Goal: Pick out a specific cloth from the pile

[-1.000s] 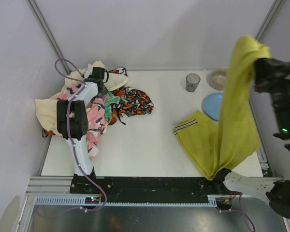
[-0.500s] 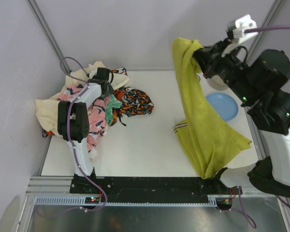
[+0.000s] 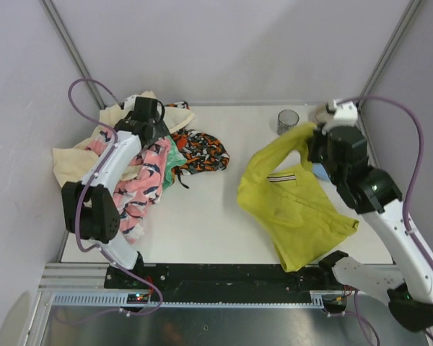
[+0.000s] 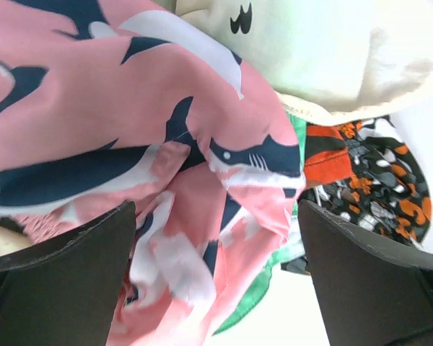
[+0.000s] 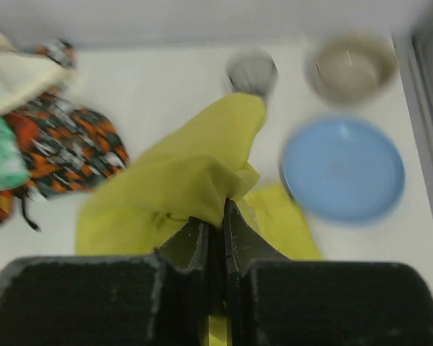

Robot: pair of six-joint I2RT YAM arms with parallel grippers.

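- Mustard yellow-green cloth [image 3: 296, 209], plain soft fabric, lies crumpled on the right half of the table, with one corner lifted up toward the far right. A ribbed hem band [image 3: 281, 176] with thin dark and pale stripes shows on the upper fold.
- Right gripper [image 3: 314, 137] pinches that lifted corner. In the right wrist view the two dark fingers [image 5: 195, 241] sit almost together, with the yellow fabric rising out from between them.
- The cloth lies well apart from the pile [image 3: 144, 158], with bare table between them.
- Near the gripper: a blue plate [image 5: 344, 168], round and smooth, partly covered by the cloth in the top view; a grey cup [image 3: 288, 121]; a beige bowl [image 5: 348, 68] in the far right corner.
- The pile sits at the far left: a pale cream piece [image 3: 68, 162], a pink piece with dark shark prints [image 4: 94, 108], an orange-black patterned piece [image 3: 202, 151] and a mint green strip [image 4: 252, 303], all limp and overlapping.
- Left gripper [image 4: 216, 209] hangs over the pink fabric, its fingers spread wide and gripping nothing.
- The table [image 3: 216, 216] is flat, white and matt, with a black rail along its near edge.
- Pale lilac-grey walls [image 3: 224, 50] enclose it on three sides, with slanted metal posts [image 3: 68, 43] at the far corners.
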